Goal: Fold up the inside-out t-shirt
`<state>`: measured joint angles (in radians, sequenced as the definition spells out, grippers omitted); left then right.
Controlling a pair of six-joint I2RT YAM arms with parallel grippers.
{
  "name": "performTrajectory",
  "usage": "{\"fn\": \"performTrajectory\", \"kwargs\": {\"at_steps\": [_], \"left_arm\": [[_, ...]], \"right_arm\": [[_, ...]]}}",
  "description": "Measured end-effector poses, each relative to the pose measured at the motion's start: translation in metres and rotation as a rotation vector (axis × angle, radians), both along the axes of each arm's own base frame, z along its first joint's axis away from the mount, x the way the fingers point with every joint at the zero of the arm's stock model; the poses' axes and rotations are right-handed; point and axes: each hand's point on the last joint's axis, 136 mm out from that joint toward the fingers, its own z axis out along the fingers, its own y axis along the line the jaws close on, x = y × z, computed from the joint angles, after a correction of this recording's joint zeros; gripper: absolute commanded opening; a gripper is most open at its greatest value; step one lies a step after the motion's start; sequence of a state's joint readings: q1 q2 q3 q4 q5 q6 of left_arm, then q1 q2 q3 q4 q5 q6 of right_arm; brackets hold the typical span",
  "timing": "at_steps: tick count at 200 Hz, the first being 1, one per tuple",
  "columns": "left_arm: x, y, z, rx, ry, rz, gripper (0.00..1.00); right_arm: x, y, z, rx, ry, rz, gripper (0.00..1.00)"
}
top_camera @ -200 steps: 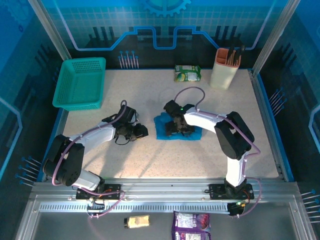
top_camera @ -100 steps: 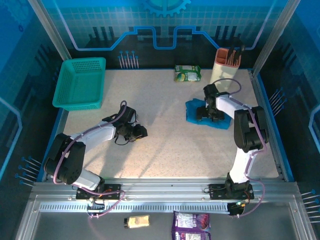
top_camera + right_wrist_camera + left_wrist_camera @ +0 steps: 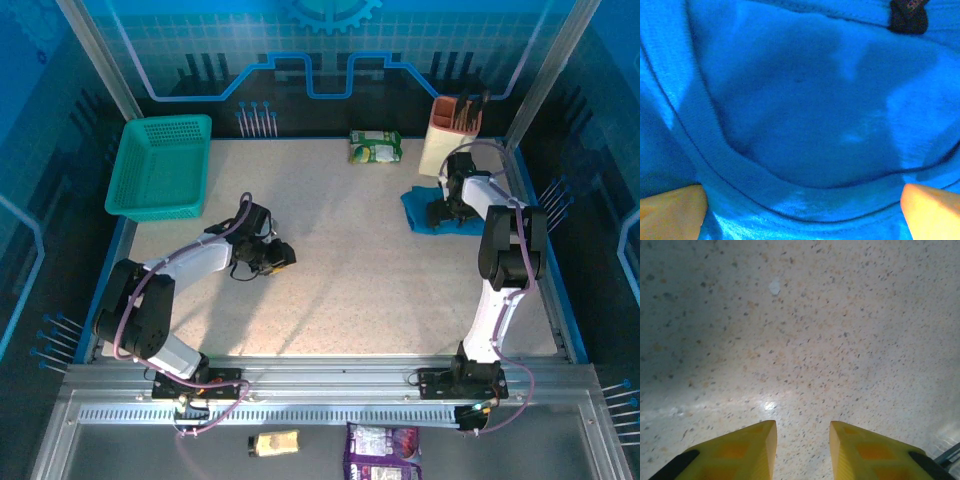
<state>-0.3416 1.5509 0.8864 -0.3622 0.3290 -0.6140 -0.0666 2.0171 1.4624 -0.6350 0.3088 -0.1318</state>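
Near the far right corner of the speckled bench: the inside-out t-shirt, folded into a small flat blue bundle just beside a tan utensil holder. Low over the bundle, the right tool, spread to its widest. From its wrist camera, orange fingertips set at the two lower corners, with blue cloth and a curved ribbed neckband lying between them. Nothing pinched; actual contact with the cloth impossible to tell.

Well apart, in the left half of the bench, the left tool, above bare surface with jaws narrowly parted. From its wrist camera, two yellow fingertips with a slim gap, speckled bench visible through it, nothing held or touched.

At the far left corner, a teal mesh basket; along the far edge, a green snack packet.
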Motion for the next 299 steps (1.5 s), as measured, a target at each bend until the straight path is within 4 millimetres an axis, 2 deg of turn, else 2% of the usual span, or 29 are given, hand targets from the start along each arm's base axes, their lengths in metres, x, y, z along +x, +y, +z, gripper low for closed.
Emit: {"fn": "performTrajectory", "kwargs": {"at_steps": [56, 98, 132, 166, 189, 202, 206, 209, 219, 228, 232, 266, 299], "left_arm": [[0.013, 0.0, -0.003, -0.031, 0.021, -0.01, 0.35], [0.016, 0.005, -0.002, -0.039, 0.021, -0.005, 0.37], [0.019, 0.011, -0.001, -0.038, 0.02, 0.016, 0.4], [0.018, 0.028, 0.007, -0.018, -0.008, 0.058, 0.43], [0.016, 0.04, 0.015, -0.008, -0.04, 0.091, 0.44], [0.014, 0.047, 0.017, 0.006, -0.054, 0.107, 0.54], [0.014, 0.049, 0.017, 0.013, -0.056, 0.115, 0.58], [0.013, 0.052, 0.017, 0.025, -0.059, 0.119, 0.67], [0.011, 0.06, 0.017, 0.064, -0.062, 0.146, 0.84], [0.01, 0.07, 0.017, 0.114, -0.078, 0.168, 0.95], [0.01, 0.075, 0.017, 0.135, -0.083, 0.183, 0.99], [-0.002, 0.126, 0.02, 0.369, -0.17, 0.288, 0.99], [-0.013, 0.176, 0.029, 0.607, -0.311, 0.377, 0.99]], "right_arm": [[0.007, -0.034, 0.002, -0.045, -0.003, 0.047, 0.99], [0.011, -0.043, 0.007, -0.055, -0.004, 0.058, 1.0], [0.02, -0.046, 0.022, -0.061, -0.031, 0.048, 0.99], [0.023, -0.039, 0.034, -0.017, -0.071, 0.025, 0.98], [0.015, -0.021, 0.05, 0.078, -0.121, -0.007, 0.94], [0.006, -0.007, 0.06, 0.143, -0.149, -0.026, 0.92], [0.003, -0.002, 0.061, 0.166, -0.156, -0.035, 0.92], [0.0, 0.002, 0.063, 0.182, -0.164, -0.039, 0.92], [-0.011, 0.015, 0.064, 0.241, -0.18, -0.058, 0.93], [-0.022, 0.023, 0.062, 0.281, -0.193, -0.077, 1.0], [-0.028, 0.027, 0.059, 0.299, -0.2, -0.083, 1.0], [-0.076, 0.039, 0.026, 0.375, -0.237, -0.186, 1.0], [-0.085, 0.05, 0.006, 0.368, -0.358, -0.158, 1.0]]}}
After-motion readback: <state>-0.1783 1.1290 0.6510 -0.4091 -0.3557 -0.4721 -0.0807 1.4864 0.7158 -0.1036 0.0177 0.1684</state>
